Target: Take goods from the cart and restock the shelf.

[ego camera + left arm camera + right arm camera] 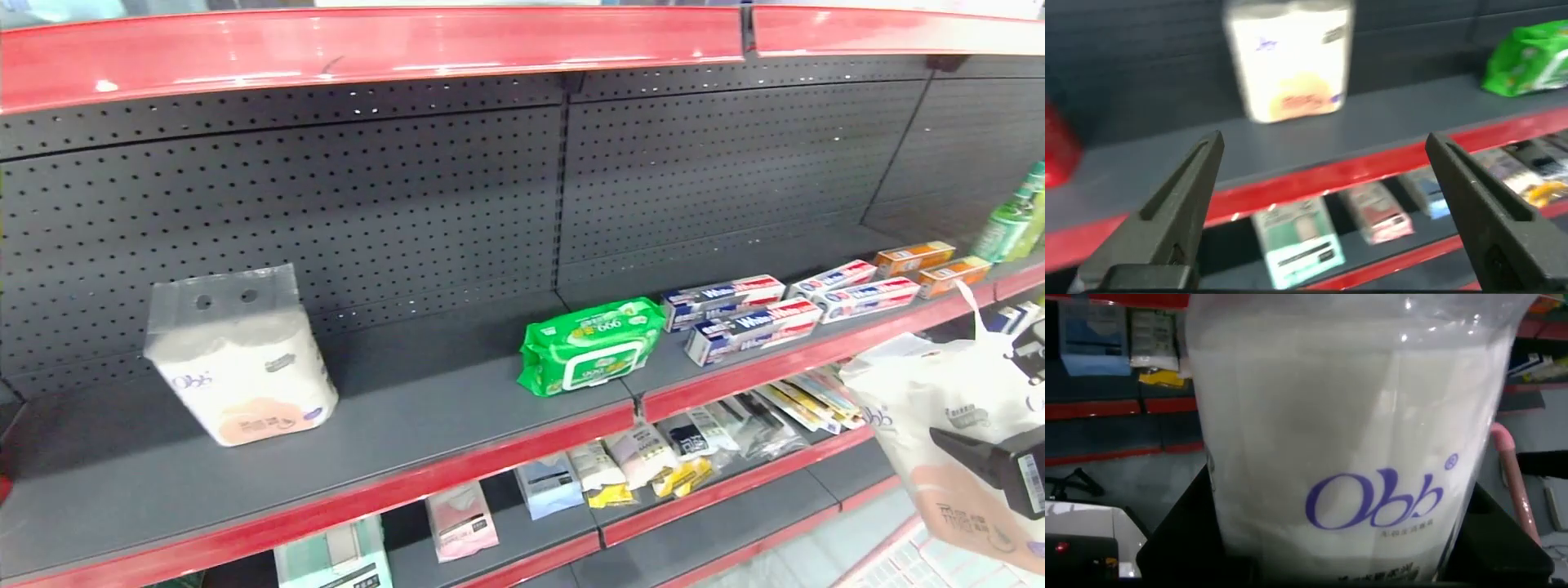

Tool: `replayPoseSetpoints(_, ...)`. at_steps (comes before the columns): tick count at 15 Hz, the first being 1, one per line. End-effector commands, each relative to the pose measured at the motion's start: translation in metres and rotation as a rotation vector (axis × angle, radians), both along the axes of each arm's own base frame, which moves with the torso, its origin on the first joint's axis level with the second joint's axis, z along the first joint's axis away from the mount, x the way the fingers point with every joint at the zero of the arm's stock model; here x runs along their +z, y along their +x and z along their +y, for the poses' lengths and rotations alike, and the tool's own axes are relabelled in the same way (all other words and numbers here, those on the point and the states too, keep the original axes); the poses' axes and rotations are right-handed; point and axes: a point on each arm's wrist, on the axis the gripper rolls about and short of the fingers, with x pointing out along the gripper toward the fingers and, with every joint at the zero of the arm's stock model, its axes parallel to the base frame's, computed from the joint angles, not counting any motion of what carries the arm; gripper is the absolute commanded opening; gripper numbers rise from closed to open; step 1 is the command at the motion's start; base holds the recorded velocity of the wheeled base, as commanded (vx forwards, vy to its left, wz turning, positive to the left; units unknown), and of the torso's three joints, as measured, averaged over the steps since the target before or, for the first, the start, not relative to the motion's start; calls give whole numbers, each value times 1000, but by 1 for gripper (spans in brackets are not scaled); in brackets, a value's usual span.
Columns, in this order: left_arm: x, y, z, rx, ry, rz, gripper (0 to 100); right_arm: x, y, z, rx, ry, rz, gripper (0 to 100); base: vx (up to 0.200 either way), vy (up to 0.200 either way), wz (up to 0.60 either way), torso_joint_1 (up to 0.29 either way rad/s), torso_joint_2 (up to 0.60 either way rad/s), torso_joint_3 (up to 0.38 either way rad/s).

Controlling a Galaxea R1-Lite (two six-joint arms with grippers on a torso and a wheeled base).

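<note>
Tissue pack (1331, 433) clenched in right gripper (1331, 559); left gripper (1319, 163) spread wide, empty, facing shelf (424, 408); on shelf: second tissue pack (241, 359), green wipes (592, 343), toothpaste boxes (739, 314)

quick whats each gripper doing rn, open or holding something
Left gripper: open, holding nothing.
Right gripper: shut on a paper roll pack.

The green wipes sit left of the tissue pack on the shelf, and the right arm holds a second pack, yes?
Not quite. The head view shows the wipes to the right of the shelved pack, not left. The right fingers do hold a second pack.
</note>
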Motion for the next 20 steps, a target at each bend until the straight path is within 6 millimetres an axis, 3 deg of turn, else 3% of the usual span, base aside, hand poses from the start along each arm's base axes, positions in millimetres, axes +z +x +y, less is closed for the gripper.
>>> replayPoseSetpoints(1, 0, 0, 0, 0, 0, 1, 100, -1, 0, 0, 2, 0, 4, 0, 0, 0, 600, 2, -7, 2)
replayPoseSetpoints(14, 0, 0, 0, 0, 1, 1, 100, -4, -7, 0, -6, -3, -2, 0, 0, 0, 46, 0, 0, 1)
replayPoseSetpoints(17, 0, 0, 0, 0, 1, 1, 100, -8, -8, 0, -8, -4, 11, 0, 0, 0, 600, 4, 2, 7)
replayPoseSetpoints(20, 0, 0, 0, 0, 1, 1, 100, -5, -12, -1, -17, 11, -16, 0, 0, 0, 0, 0, 0, 0)
